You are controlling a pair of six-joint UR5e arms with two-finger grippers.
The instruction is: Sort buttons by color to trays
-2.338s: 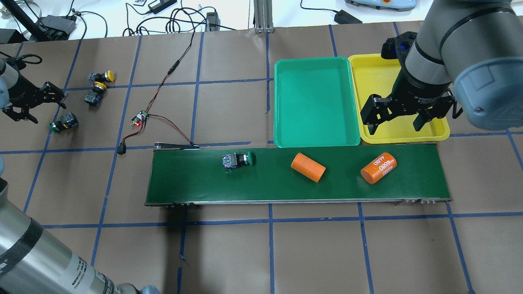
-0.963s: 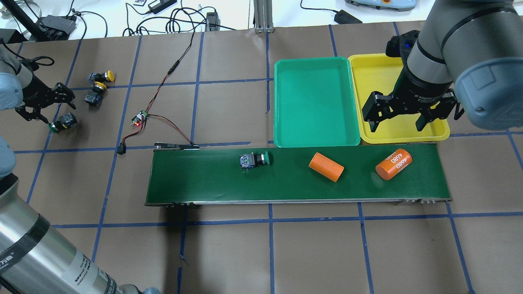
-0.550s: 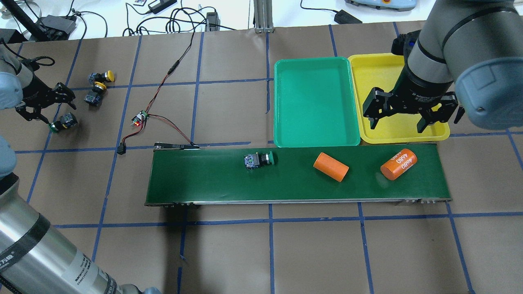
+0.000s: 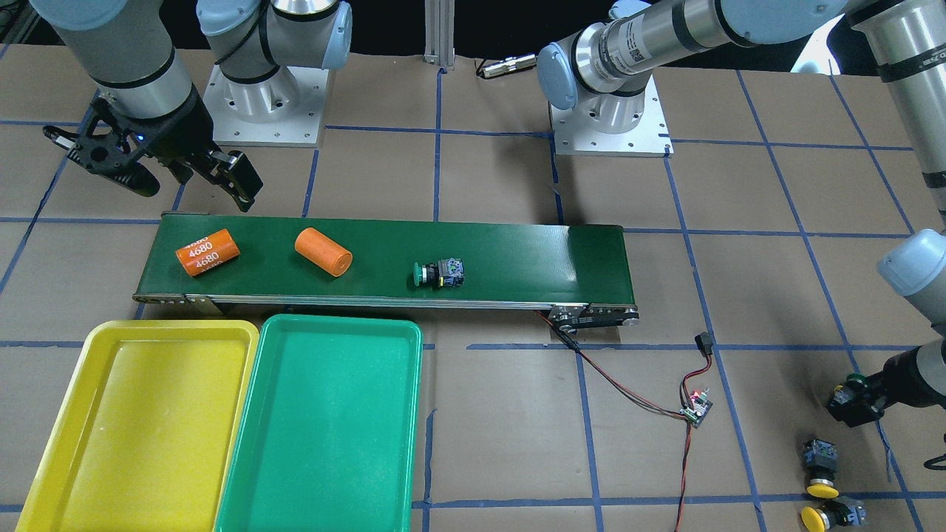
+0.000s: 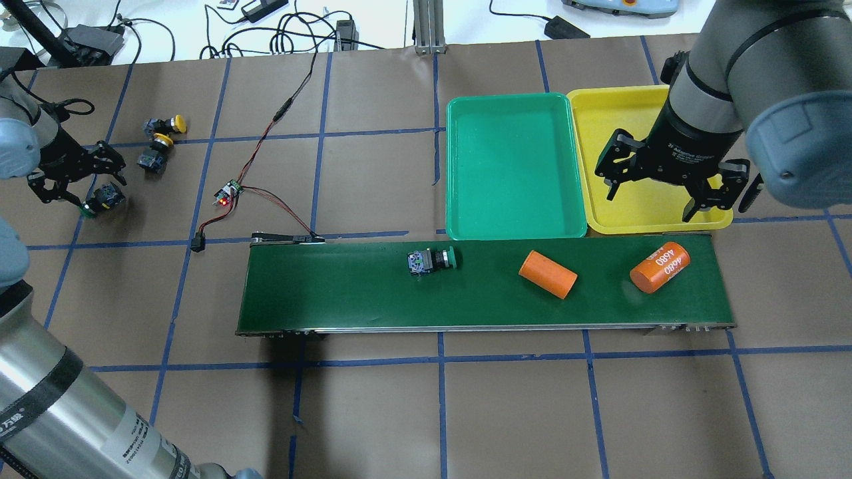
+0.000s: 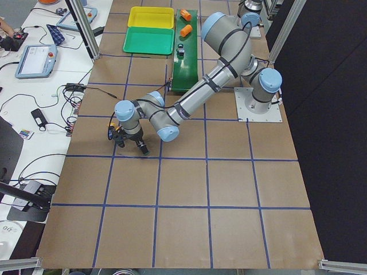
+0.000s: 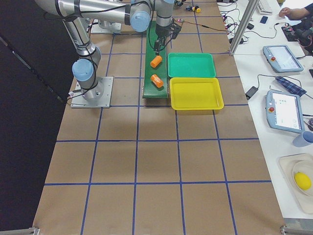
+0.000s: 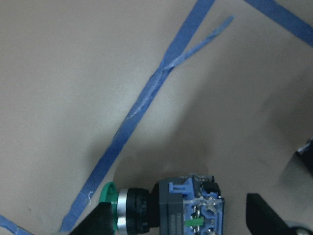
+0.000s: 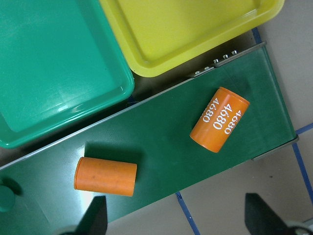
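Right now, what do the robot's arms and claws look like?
The left arm and right arm are fat silver-grey tubes with pale blue joint caps. Each ends in a black two-fingered claw: the left claw has a black cable looping behind it, and the right claw has small white lettering on its wrist.

You've got 4 buttons in all: 2 w/ green caps, i.e. one green button (image 5: 432, 261) and a second green button (image 5: 103, 199), plus 2 w/ yellow caps, one yellow button (image 5: 166, 124) and a second yellow button (image 5: 153, 154). Trays: 2, namely 1 green tray (image 5: 512, 166) and 1 yellow tray (image 5: 616, 116). Orange cylinders: 2, i.e. 1 plain cylinder (image 5: 548, 274) and 1 cylinder marked 4680 (image 5: 659, 267). Conveyor belt (image 5: 333, 286): 1. Small circuit board (image 5: 228, 193) w/ a red light: 1. Arms: 2, so 2 grippers, left gripper (image 8: 181, 220) and right gripper (image 5: 648, 205). All on 1 bench (image 5: 532, 412).
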